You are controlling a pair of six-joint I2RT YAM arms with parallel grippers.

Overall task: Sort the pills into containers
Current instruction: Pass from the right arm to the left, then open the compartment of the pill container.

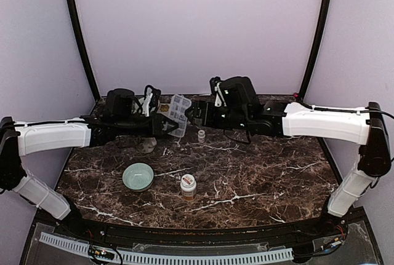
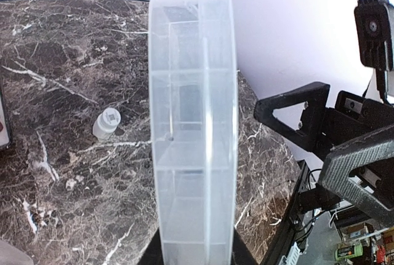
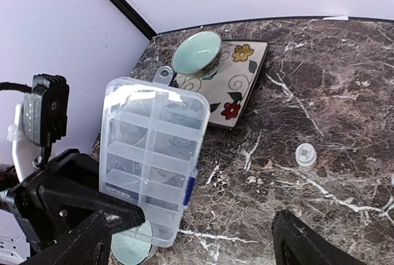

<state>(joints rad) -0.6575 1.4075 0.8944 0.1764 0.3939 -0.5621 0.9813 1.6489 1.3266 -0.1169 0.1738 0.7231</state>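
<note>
The pill-organiser box [image 1: 179,112] is held clear of the table [image 1: 258,179] at the back centre. It is clenched at its lower end by the left gripper [image 1: 164,125] and stands on edge, its long axis running up and away from that gripper. The right gripper [image 1: 196,115] is just beside the box on the right, spread wide and holding nothing, facing its broad side, so it is judged the arm nearer for any next contact. The box is clear plastic, apparently closed, and divided into small compartments that look empty.

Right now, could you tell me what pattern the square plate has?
The square plate is cream with yellow and red flowers; best in right wrist view.
</note>
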